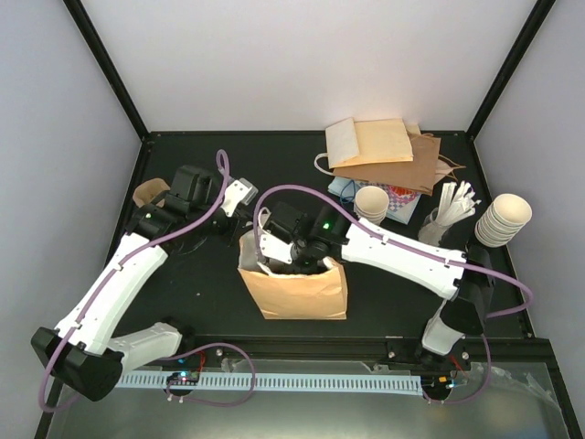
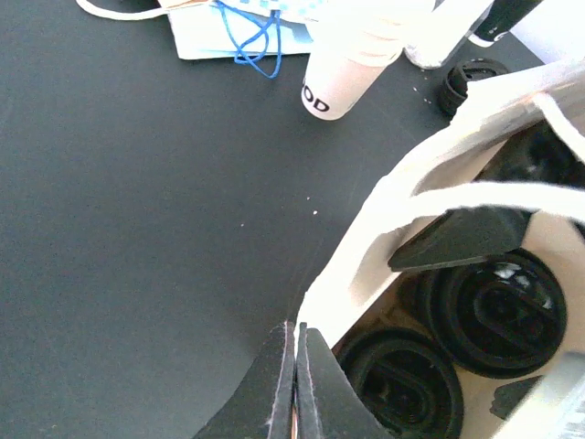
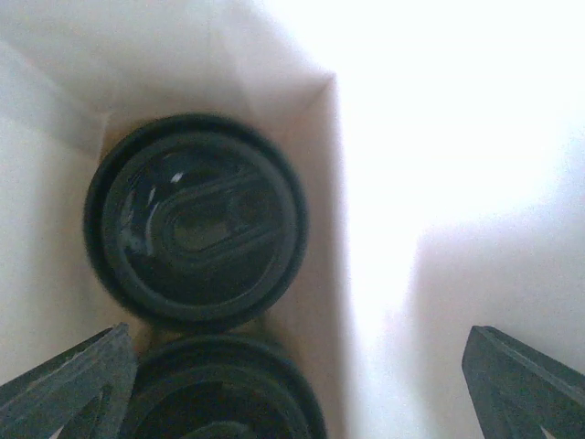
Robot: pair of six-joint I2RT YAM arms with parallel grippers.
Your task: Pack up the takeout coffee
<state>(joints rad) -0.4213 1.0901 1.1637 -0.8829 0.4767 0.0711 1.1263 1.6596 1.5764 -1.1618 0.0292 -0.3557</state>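
Note:
A brown paper bag stands open at the table's middle. Inside it stand two black-lidded coffee cups side by side, one farther in and one nearer; the left wrist view shows the same pair of lids. My right gripper is down inside the bag above the cups, open wide and holding nothing. My left gripper is shut on the bag's pale rim at its left corner.
Flat paper bags lie at the back. Stacks of lidless cups and a holder of white sticks stand at the right. A brown tray piece sits at the far left. A loose black lid lies to the right of the bag.

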